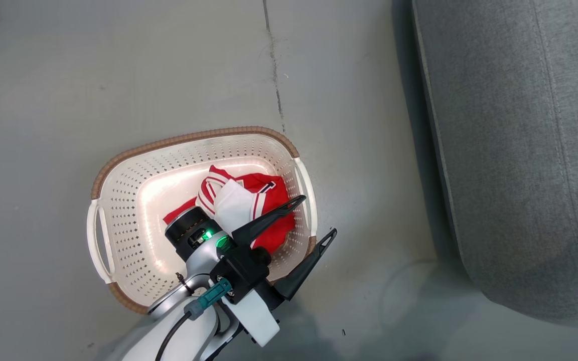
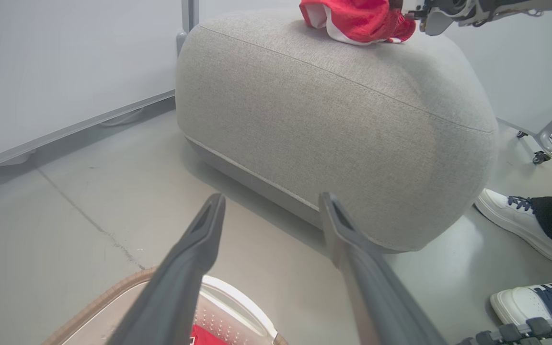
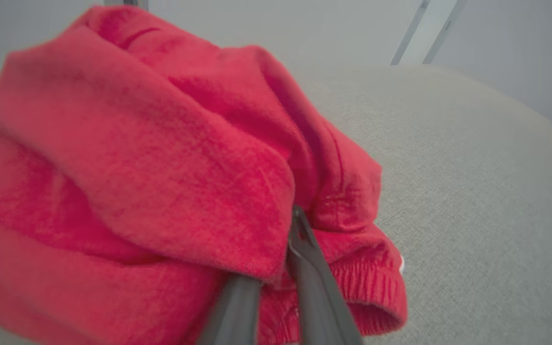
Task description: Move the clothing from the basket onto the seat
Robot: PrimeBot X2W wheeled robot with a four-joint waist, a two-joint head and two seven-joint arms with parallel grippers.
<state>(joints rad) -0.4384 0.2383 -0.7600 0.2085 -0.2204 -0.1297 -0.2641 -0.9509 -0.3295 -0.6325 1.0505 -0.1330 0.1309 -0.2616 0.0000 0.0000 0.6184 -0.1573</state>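
With left gripper open over basket rim, risks dragging garment off seat if snagged on right gripper, near-closed, hold unclear.

Near rim of the cream-white perforated plastic basket hidden at 6 o'clock under the left tool and its wrist, large grey upholstered seat cut off at 3 o'clock, blurred plain red garment draped over the right tool, left fingertip covered, grip unclear
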